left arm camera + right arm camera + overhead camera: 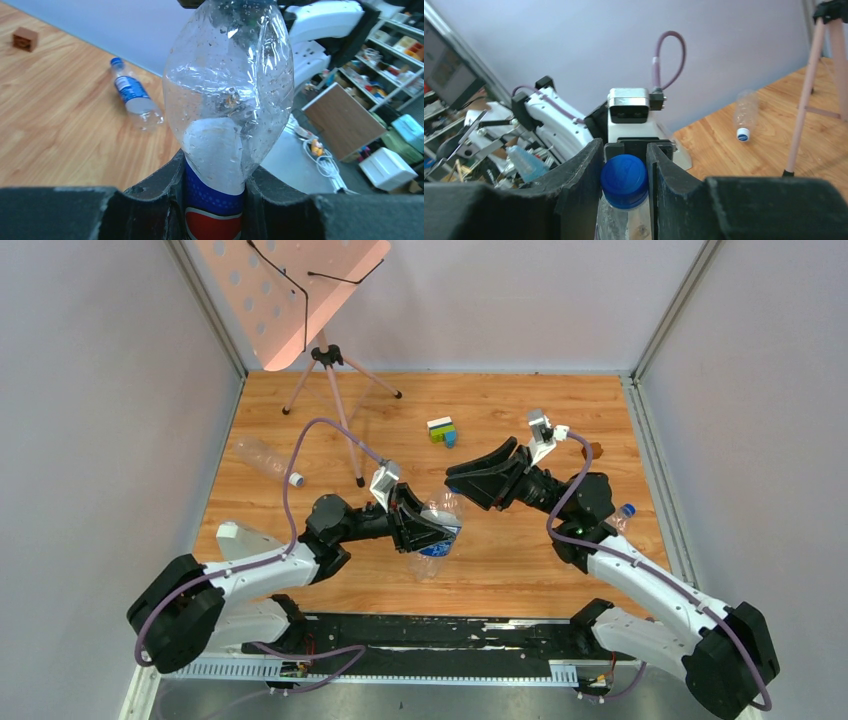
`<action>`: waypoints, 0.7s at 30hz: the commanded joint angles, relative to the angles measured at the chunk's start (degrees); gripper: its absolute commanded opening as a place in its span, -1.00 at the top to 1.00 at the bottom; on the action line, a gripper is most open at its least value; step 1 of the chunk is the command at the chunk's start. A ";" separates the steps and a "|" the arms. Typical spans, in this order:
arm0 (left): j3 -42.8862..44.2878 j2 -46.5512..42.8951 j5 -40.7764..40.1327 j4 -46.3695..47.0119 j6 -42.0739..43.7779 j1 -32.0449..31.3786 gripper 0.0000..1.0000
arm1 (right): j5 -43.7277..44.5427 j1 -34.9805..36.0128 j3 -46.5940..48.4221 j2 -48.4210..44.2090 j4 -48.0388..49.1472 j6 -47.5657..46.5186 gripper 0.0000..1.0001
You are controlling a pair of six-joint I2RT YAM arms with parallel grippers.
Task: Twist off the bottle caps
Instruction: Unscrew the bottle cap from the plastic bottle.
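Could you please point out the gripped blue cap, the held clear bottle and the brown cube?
dark blue round plastic screw cap (624, 175): right wrist view, its top face.
clear crinkly plastic bottle with blue label (227, 90): left wrist view, mid body.
small brown cube (25, 39): left wrist view, front face.

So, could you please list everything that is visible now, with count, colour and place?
held bottle: one, clear, blue label, centre
blue cap: one, on held bottle
unlabelled bottle: one, clear, white-capped, lying left
labelled bottle: one, blue-labelled, blue-capped, lying right
toy blocks: one cluster, multicoloured, far centre
cube: one, brown, far right
tripod stand: one, pink, far left
left gripper: one, black, shut on held bottle
right gripper: one, black, shut on blue cap
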 commanded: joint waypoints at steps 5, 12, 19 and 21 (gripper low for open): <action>2.36 5.25 7.74 22.32 -11.71 2.20 1.00 | -18.88 -4.08 -1.77 -0.06 10.81 7.32 1.00; 2.71 1.69 1.04 2.76 -1.81 1.87 1.00 | 3.50 -6.92 1.22 -8.98 -17.77 3.18 -0.13; 10.64 -9.01 -20.19 -35.07 21.25 -5.76 1.00 | 16.14 -4.77 6.84 -9.71 -33.15 0.28 -0.21; 12.54 -8.93 -24.73 -39.48 22.51 -6.95 1.00 | 18.10 -2.62 7.36 -8.74 -32.78 -0.56 -0.21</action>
